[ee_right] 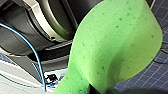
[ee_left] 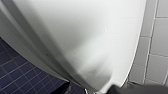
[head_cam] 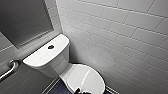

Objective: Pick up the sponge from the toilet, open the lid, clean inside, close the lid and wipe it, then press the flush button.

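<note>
One porous green sponge (ee_right: 112, 45) pinched in right jaws | left jaws: cannot tell | smooth oval lid (head_cam: 85, 78) down

Head camera looks down from high onto the lid (head_cam: 86, 78) and tiled wall (head_cam: 120, 37). Left wrist camera hangs very close over that same lid (ee_left: 82, 37), just ahead of the left end effector (ee_left: 140, 89). Right wrist camera faces the sponge (ee_right: 112, 45), close before the right end effector (ee_right: 98, 90), floor (ee_right: 152, 75) beyond.

Smooth glossy plastic lid (head_cam: 85, 78); matt sponge (ee_right: 117, 45) w/ pores.
</note>
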You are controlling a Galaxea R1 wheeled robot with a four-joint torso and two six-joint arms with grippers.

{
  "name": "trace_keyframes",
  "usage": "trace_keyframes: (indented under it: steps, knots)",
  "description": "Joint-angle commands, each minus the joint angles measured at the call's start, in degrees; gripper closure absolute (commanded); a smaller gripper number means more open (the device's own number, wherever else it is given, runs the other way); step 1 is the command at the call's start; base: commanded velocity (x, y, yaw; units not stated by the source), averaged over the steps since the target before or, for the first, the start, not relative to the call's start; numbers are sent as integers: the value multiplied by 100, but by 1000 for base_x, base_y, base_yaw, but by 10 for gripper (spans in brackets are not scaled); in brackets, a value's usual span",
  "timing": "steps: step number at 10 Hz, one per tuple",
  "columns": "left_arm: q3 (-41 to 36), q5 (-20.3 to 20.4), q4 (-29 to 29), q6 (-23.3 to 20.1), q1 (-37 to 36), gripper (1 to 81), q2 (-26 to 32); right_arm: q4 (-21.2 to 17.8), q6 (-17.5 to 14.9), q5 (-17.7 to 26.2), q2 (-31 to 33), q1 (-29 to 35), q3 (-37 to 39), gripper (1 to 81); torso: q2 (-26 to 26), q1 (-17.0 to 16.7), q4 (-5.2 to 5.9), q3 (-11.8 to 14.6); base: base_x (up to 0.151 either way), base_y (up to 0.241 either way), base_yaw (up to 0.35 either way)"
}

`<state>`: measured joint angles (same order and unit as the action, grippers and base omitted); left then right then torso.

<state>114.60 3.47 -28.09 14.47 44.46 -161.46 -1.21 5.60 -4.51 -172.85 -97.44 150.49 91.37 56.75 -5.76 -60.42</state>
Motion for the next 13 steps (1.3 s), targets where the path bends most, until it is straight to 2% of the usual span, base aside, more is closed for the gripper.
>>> trace_keyframes:
  steps: [1, 13]
  knots:
    - [-87, -154, -30, 152, -583, 10, -44, 68, -15, 539, 11, -237, -21, 811, 0, 0, 0, 0, 0, 0, 0]
    - [-641, -154, -30, 249, -723, 10, 149, 77, -15, 583, -50, -211, -30, 811, 0, 0, 0, 0, 0, 0, 0]
